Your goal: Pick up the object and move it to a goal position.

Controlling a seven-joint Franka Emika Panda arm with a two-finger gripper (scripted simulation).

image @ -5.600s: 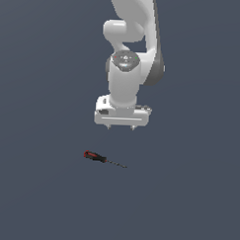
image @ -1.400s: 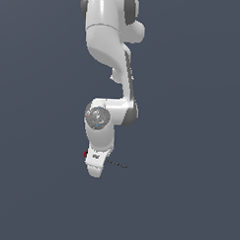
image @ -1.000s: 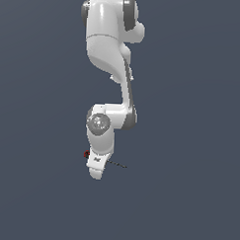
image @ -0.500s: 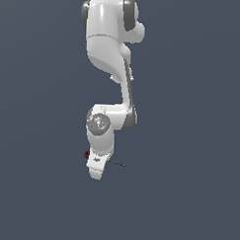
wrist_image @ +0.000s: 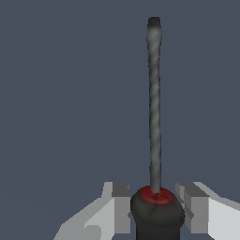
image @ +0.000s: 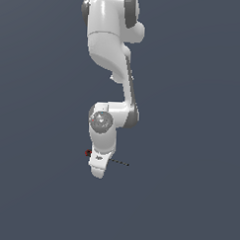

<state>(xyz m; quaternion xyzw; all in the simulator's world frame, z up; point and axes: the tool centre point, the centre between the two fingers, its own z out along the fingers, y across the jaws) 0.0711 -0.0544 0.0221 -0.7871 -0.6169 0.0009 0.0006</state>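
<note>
The screwdriver is held in my gripper, just off the dark grey floor. In the exterior view its red handle end (image: pixel 87 152) shows on the exterior view's left of the white hand, and its thin dark shaft (image: pixel 119 163) sticks out on the exterior view's right. My gripper (image: pixel 98 171) is down over the handle. In the wrist view the shaft (wrist_image: pixel 154 117) runs away from the red-and-black handle (wrist_image: pixel 157 211). My gripper (wrist_image: pixel 154 208) has one finger on each side of that handle, and the pads (wrist_image: pixel 121 206) appear to press against it.
Only the plain dark grey floor (image: pixel 187 204) surrounds the screwdriver. The arm's white links (image: pixel 113 47) rise above the hand.
Since 5.6 s ago the arm has come down and turned over the screwdriver's handle. Over the last second the arm has stayed nearly still, low over the handle.
</note>
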